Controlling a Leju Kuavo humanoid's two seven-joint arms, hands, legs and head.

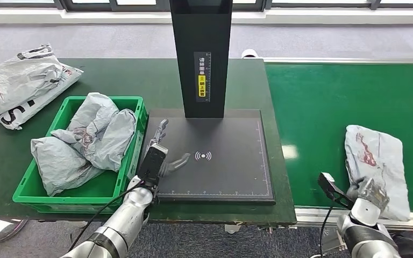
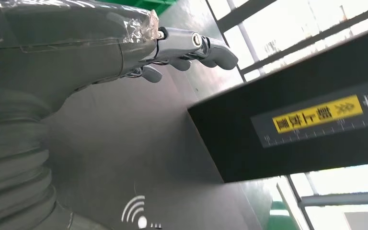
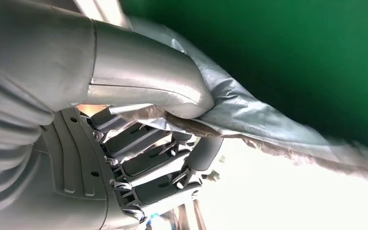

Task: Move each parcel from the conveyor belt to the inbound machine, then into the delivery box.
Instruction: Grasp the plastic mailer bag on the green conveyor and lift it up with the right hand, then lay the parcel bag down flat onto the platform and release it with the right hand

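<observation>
The grey parcel point(image 1: 377, 164) is held up above the green conveyor belt point(image 1: 322, 107), well to the right of the inbound machine point(image 1: 215, 156), its long axis running away from the robot and its near end hanging by the belt's front edge; it is a soft, crinkled plastic mailer, flat and floppy, with a reddish print on top. The right hand point(image 1: 368, 193) is sitting right at that near corner, far nearer than the other hand; in the right wrist view the thick thumb is pressing on top of the film and the fingers point(image 3: 148, 163) are curling underneath, so the right hand is pinching the parcel's edge. My read: the carry has to go leftward from here to the machine's matte black plate, and the limp bag will likely droop from a corner hold. The left hand point(image 1: 158, 156) is hovering over the plate's left edge, fingers spread, holding nothing; beyond it, left of the machine, the green delivery box point(image 1: 134, 102) is already holding crumpled grey parcels; further left, white bags point(image 1: 21, 80) are resting on the dark tabletop point(image 1: 156, 75).
</observation>
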